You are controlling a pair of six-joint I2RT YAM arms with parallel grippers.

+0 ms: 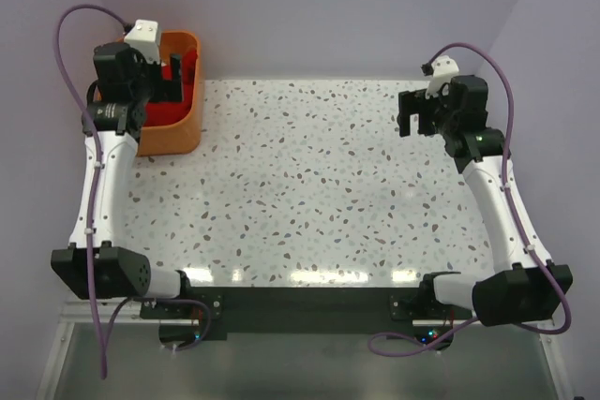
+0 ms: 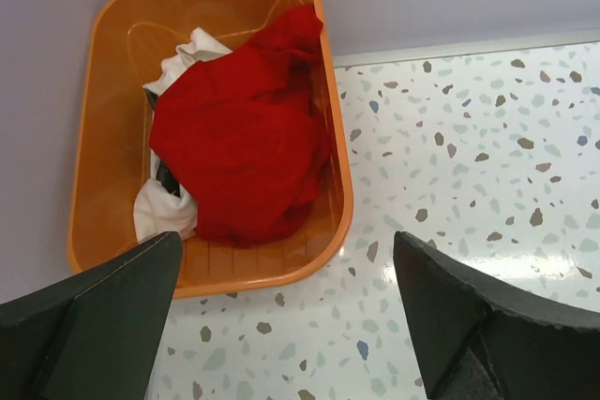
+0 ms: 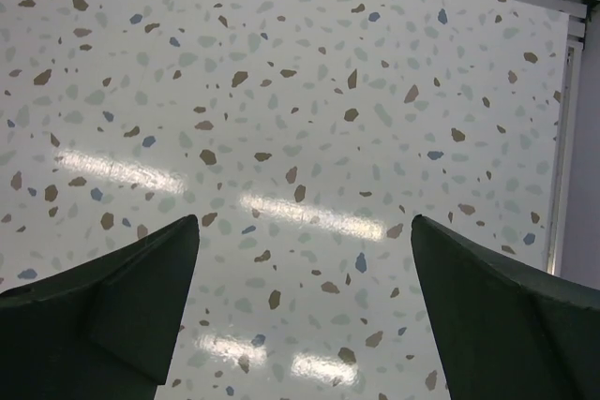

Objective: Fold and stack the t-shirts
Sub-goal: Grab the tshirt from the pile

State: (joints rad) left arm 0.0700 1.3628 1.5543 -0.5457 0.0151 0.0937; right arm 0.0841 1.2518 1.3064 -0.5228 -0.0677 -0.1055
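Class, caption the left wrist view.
Open left gripper above orange plastic basket holding crumpled red t-shirt and white t-shirts.

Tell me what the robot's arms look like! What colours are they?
Both the left arm and right arm have smooth white tubes joined by chunky black joints. A purple cable loops along each one. The left gripper and right gripper are black with two dark wedge-shaped fingers, and a small white box sits on each wrist.

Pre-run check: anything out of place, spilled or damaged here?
Nothing stands out. The red t-shirt and white t-shirts lie crumpled in the orange basket; left gripper and right gripper are open, empty.
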